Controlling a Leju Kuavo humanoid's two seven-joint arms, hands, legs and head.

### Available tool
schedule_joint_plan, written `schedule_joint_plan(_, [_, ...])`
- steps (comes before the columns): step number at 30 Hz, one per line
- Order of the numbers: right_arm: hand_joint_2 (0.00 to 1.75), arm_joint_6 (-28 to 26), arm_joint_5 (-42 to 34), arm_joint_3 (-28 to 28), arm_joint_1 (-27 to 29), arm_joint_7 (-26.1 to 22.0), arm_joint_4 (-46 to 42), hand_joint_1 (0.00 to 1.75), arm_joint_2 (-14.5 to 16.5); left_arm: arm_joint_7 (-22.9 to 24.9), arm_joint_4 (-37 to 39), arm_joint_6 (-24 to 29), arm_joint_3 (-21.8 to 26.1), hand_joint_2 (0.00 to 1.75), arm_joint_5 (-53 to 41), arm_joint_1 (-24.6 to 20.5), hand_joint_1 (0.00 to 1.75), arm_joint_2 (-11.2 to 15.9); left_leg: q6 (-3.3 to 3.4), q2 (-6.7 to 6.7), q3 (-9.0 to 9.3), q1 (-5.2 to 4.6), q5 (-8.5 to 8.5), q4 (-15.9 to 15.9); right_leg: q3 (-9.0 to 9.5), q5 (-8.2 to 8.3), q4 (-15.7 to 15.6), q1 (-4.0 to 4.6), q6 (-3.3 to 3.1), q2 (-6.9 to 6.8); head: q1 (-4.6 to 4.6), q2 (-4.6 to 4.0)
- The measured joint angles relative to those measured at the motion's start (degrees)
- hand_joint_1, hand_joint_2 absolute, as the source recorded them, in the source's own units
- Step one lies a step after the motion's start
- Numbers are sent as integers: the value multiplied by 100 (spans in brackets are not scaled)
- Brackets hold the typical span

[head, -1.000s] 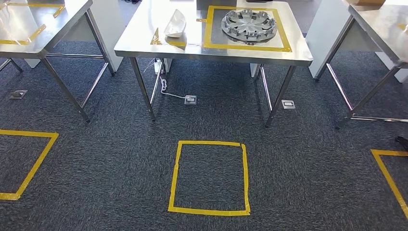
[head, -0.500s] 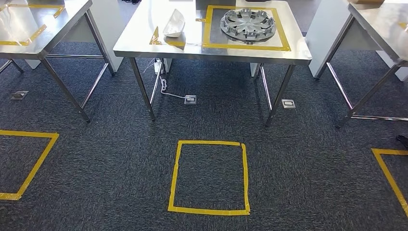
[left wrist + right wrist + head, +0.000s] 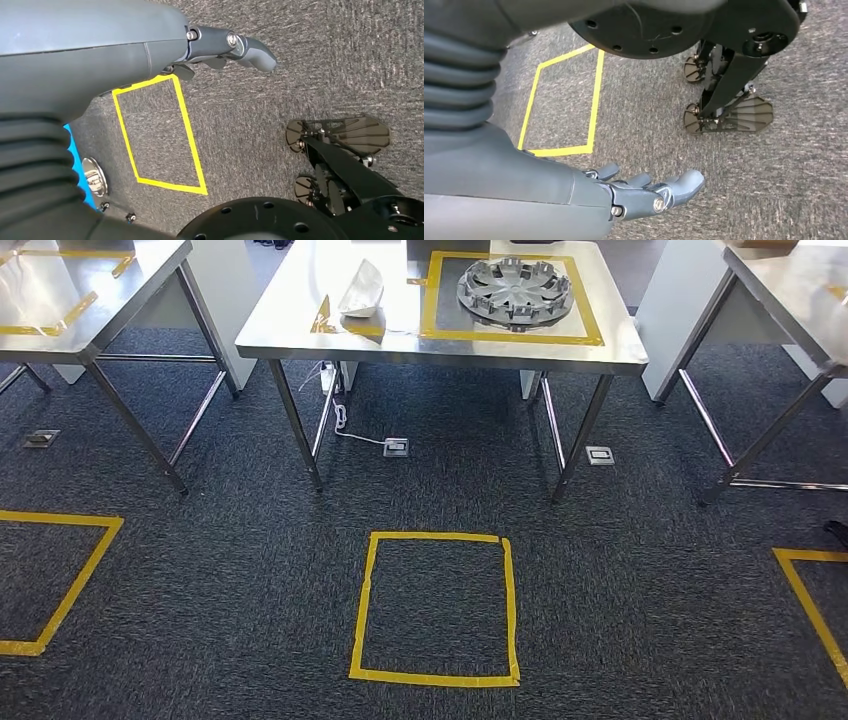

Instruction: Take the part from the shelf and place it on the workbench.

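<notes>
Both hands: hanging over the carpet, nothing in either
Left hand [image 3: 227,47]: fingers loosely extended, touching nothing
Right hand [image 3: 649,192]: fingers [image 3: 684,184] spread a bit, palm bare
Part: silver wheel cover [image 3: 516,289] sits flat inside a yellow tape frame on the steel workbench [image 3: 300,325]
Beside it: white crumpled bag [image 3: 361,290], well apart
Floor: dark grey carpet [image 3: 620,600] with yellow tape square [image 3: 436,607], more steel tables either side

A yellow tape square [image 3: 435,608] is being shown on the dark carpet [image 3: 620,610] ahead. A white folded item [image 3: 362,290] is lying on the steel. A white cable [image 3: 345,425] is running to a floor socket [image 3: 396,447]. Side tables [image 3: 70,300] are flanking.
</notes>
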Motion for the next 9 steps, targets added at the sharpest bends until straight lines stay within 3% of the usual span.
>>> schedule_joint_plan(9, [0, 0, 26, -120, 7, 0, -2, 0, 2, 2, -40, 0, -5, 0, 0, 8, 0, -3, -1, 0, 0, 0, 1, 0, -1, 0, 3, 0, 0, 0, 0, 0])
